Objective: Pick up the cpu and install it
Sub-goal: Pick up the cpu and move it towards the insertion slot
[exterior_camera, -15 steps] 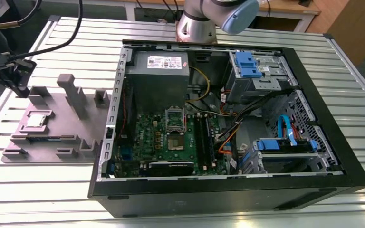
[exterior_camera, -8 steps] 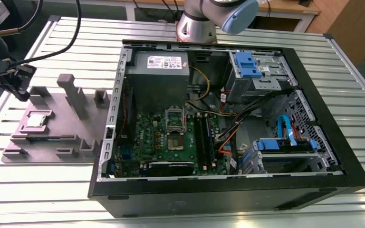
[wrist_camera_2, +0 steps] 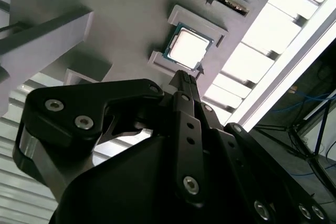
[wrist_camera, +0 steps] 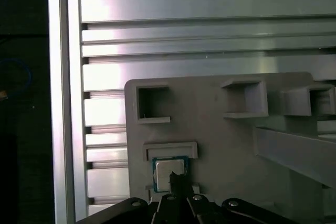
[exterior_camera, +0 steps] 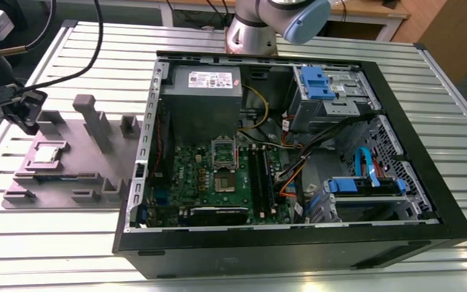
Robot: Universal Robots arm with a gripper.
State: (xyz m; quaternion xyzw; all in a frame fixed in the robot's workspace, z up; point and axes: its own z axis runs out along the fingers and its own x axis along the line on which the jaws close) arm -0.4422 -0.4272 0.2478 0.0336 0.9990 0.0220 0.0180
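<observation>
At the exterior view's left, the tool [exterior_camera: 27,121] hangs over the far-left corner of a grey holder plate [exterior_camera: 79,161] that lies on the slatted tabletop [exterior_camera: 47,255]. In both wrist views its fingers appear drawn together into one narrow dark tip [wrist_camera_2: 185,77] [wrist_camera: 178,179], closed on nothing that I can see.

Just beside that tip, the cpu [exterior_camera: 45,153] lies flat in a shallow square pocket of the holder plate, silver top up. In the second wrist view the cpu [wrist_camera_2: 189,47] sits a little beyond the tip. In the first wrist view the tip overlaps the cpu's [wrist_camera: 169,173] near edge, but I cannot tell whether it touches.

Further right stands the open computer case [exterior_camera: 298,243], and the socket [exterior_camera: 224,179] on its green board is well apart from the cpu.

I judge the step in hand to be the approach for the pick, with nothing lifted and the install not begun. The pick calls for fingers parted wide enough to span the chip, squared to its edges and lowered straight between the pocket's raised borders.
</observation>
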